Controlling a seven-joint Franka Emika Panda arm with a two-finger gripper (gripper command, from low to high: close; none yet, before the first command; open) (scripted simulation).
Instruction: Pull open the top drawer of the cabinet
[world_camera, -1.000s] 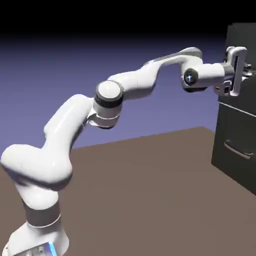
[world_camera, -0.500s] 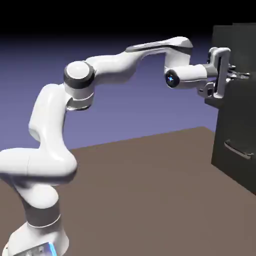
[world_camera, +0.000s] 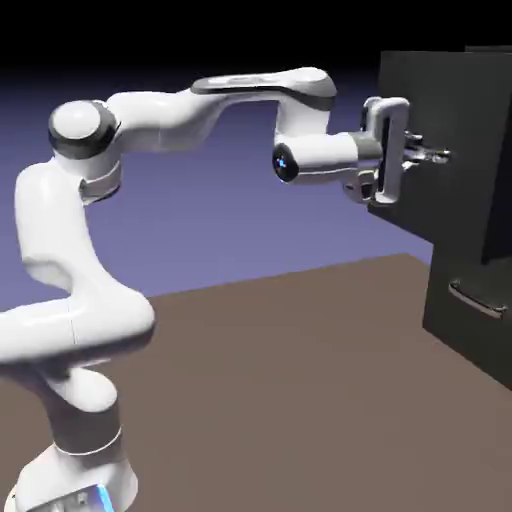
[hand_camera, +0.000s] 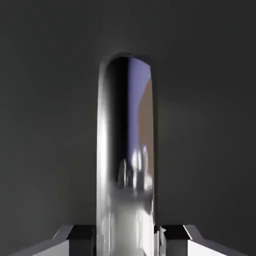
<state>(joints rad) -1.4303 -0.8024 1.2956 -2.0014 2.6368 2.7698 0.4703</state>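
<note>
Exterior view: the arm (world_camera: 70, 230) rises from the lower left; at upper right, the gripper (world_camera: 410, 155) is clamped on the handle (hand_camera: 125, 150). The top drawer (world_camera: 440, 130) stands pulled out at upper right, above the lower drawer (world_camera: 465, 320) at right.

White jointed robot arm (world_camera: 90, 300), exterior view's left, on flat brown table (world_camera: 280, 390); | boxy dark cabinet (world_camera: 470, 335), exterior view's right; | flat-fronted dark top drawer (world_camera: 430, 140) stood out above its lower part.
</note>
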